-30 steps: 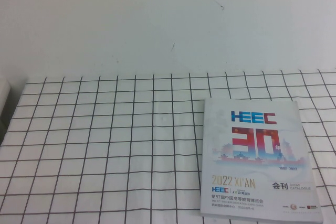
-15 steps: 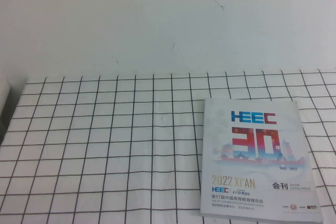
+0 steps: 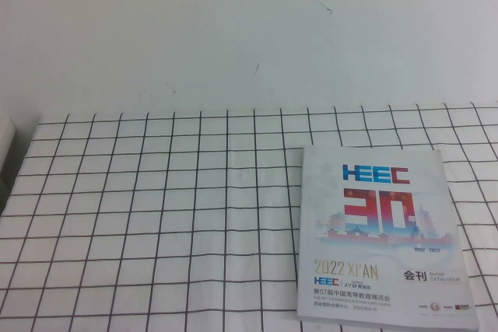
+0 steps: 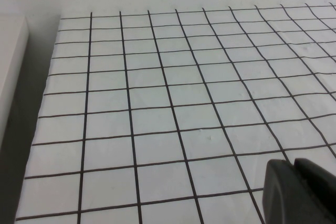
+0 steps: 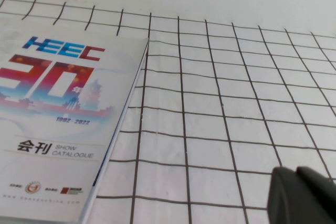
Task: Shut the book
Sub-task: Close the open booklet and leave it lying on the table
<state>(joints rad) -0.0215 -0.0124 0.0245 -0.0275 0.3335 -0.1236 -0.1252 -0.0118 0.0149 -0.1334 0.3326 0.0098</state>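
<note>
Now closed book (image 3: 379,235) near right end effector (image 5: 302,192); left end effector (image 4: 297,188) apart.

flat on the bench (image 3: 156,215), ahead and left of the right jaws: book (image 3: 377,231). well to the right of the left jaws. both jaws above the bench.

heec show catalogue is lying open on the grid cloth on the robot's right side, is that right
No, it is not open: the high view shows the HEEC show catalogue closed, front cover up, on the grid cloth on the robot's right side. The left gripper hangs over bare cloth; the right gripper hangs over cloth beside the catalogue.
</note>
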